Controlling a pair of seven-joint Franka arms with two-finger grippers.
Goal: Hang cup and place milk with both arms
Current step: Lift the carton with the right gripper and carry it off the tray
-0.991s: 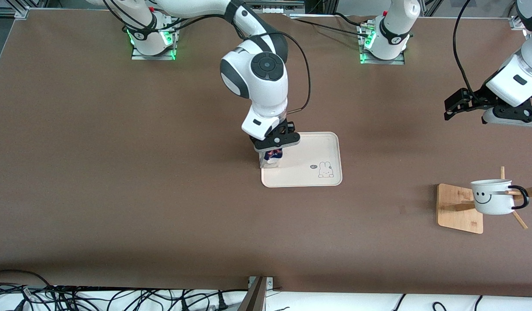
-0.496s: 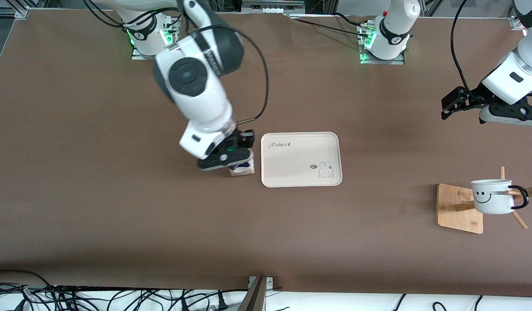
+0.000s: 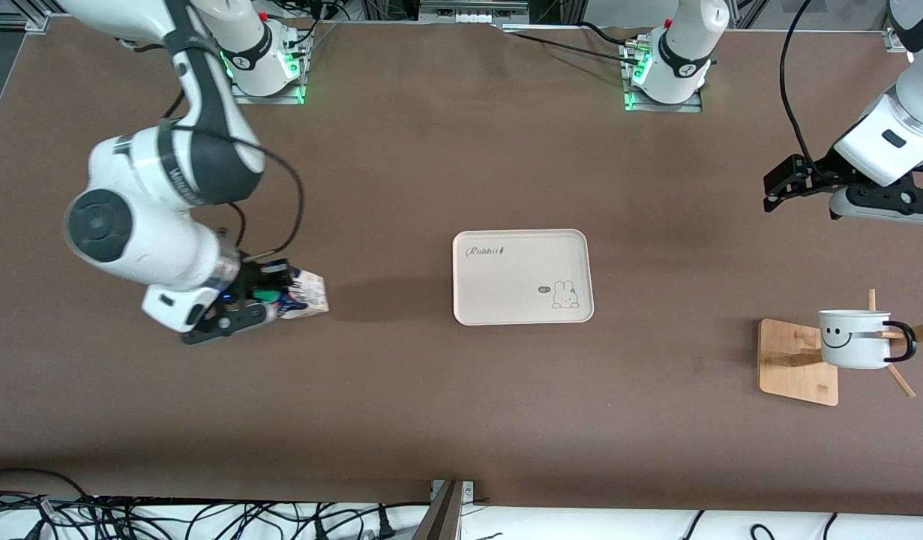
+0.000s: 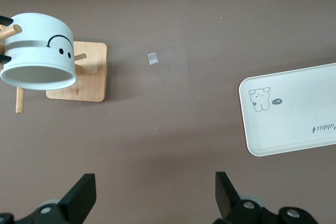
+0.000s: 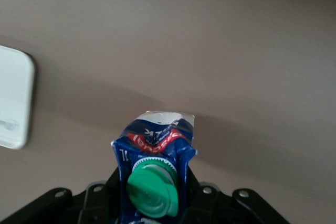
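My right gripper [image 3: 270, 298] is shut on the milk [image 3: 305, 294], a dark-blue carton with a green cap. It holds the milk tilted over bare table, toward the right arm's end from the tray. In the right wrist view the milk [image 5: 157, 140] fills my right gripper [image 5: 155, 203]. The cup [image 3: 851, 341], white with a smiley face, hangs by its black handle on a peg of the wooden rack [image 3: 795, 360]. My left gripper [image 3: 777, 187] is open and empty in the air at the left arm's end. The left wrist view shows my left gripper [image 4: 155, 192], the cup [image 4: 39, 51] and the rack [image 4: 84, 77].
A cream tray [image 3: 521, 262] with a rabbit drawing lies at the table's middle with nothing on it; it also shows in the left wrist view [image 4: 299, 119]. A small pale scrap [image 4: 153, 59] lies on the table between rack and tray. Cables run along the table's near edge.
My right arm has swung away from the tray toward the right arm's end, carrying the milk off the tray. My left gripper has barely moved. The cup stays on the rack.
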